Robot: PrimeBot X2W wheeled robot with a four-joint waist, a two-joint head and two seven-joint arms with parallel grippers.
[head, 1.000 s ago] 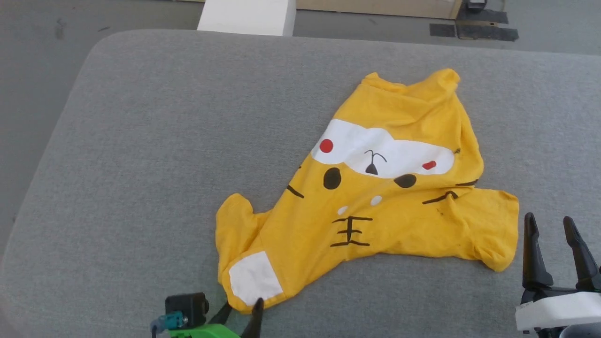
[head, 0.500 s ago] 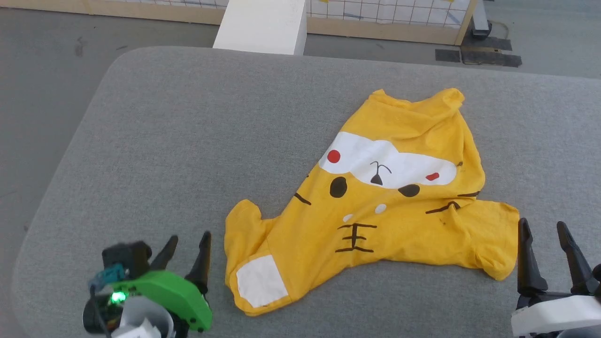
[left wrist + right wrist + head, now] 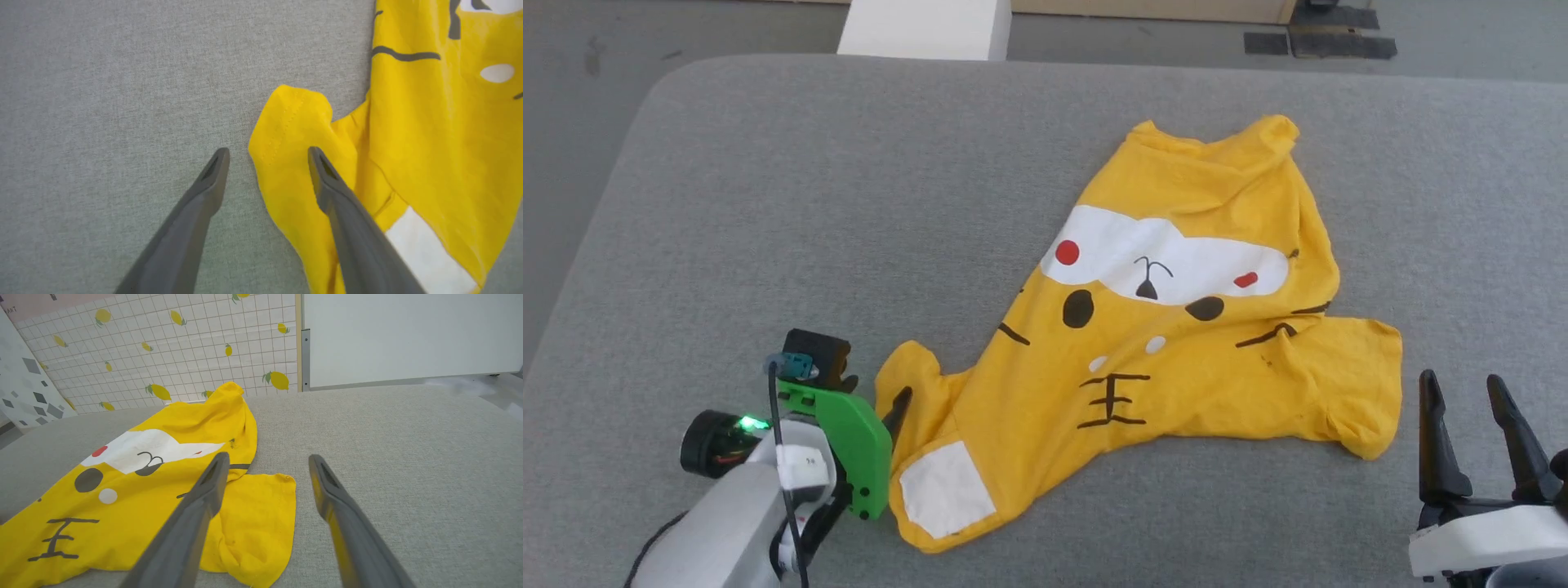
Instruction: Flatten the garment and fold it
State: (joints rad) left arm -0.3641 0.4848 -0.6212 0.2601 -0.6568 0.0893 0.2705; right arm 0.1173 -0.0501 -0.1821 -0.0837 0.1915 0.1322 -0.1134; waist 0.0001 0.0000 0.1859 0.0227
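Observation:
The garment (image 3: pixel 1176 343), a yellow T-shirt with a cartoon face, lies crumpled and slanted on the grey table, collar end toward me. Its near-left sleeve (image 3: pixel 294 118) is bunched, with a white patch (image 3: pixel 943 490) beside it. My left gripper (image 3: pixel 876 396) is open at that sleeve's outer edge. In the left wrist view the left gripper (image 3: pixel 267 150) straddles the edge, one finger over cloth, the other over bare table. My right gripper (image 3: pixel 1460 380) stands open just right of the right sleeve (image 3: pixel 261 506), holding nothing. The right wrist view shows the right gripper (image 3: pixel 267 456) well above the table.
The grey padded table (image 3: pixel 768 204) has rounded corners and wide bare room left of the shirt. A white block (image 3: pixel 923 28) and dark floor mats (image 3: pixel 1319 41) lie beyond its far edge. A lemon-print panel (image 3: pixel 184 343) and a white board (image 3: pixel 408 335) stand behind.
My left gripper left the shirt's white-patch corner, swung out to the left, and has come back in to the left sleeve's edge. The head camera shifted. The right gripper stayed put.

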